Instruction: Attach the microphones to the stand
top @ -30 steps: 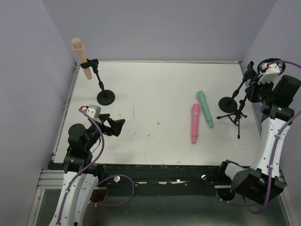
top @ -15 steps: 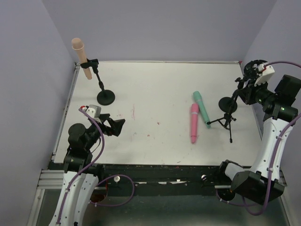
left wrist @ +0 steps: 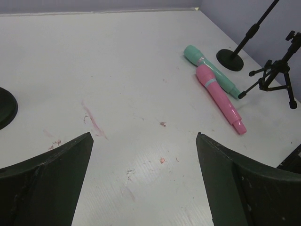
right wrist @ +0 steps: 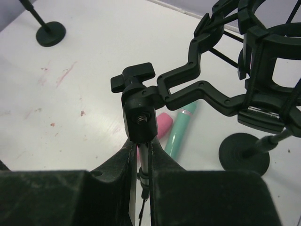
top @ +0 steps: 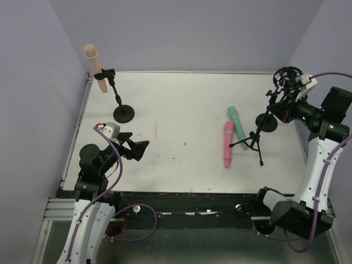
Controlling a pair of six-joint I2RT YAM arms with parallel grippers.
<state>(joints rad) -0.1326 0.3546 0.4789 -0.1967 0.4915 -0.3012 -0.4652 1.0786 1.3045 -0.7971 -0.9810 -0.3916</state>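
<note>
A pink microphone (top: 227, 144) and a green microphone (top: 237, 125) lie side by side on the white table, right of centre. My right gripper (top: 276, 108) is shut on the upper pole of a black tripod stand (top: 252, 142) and holds it tilted, with its legs next to the two microphones. In the right wrist view the pole (right wrist: 146, 157) is pinched between the fingers, under the empty shock mount (right wrist: 263, 70). My left gripper (top: 136, 149) is open and empty at the near left. A beige microphone (top: 94, 66) sits clipped in the round-base stand (top: 124, 114).
A second round-base stand (top: 267, 122) with no microphone stands at the right, just behind the tripod; its base shows in the left wrist view (left wrist: 230, 60). Purple walls close in the table on the left, back and right.
My right gripper has carried the tripod stand leftward from the right edge towards the microphones and tilted it. The left arm has barely moved.
</note>
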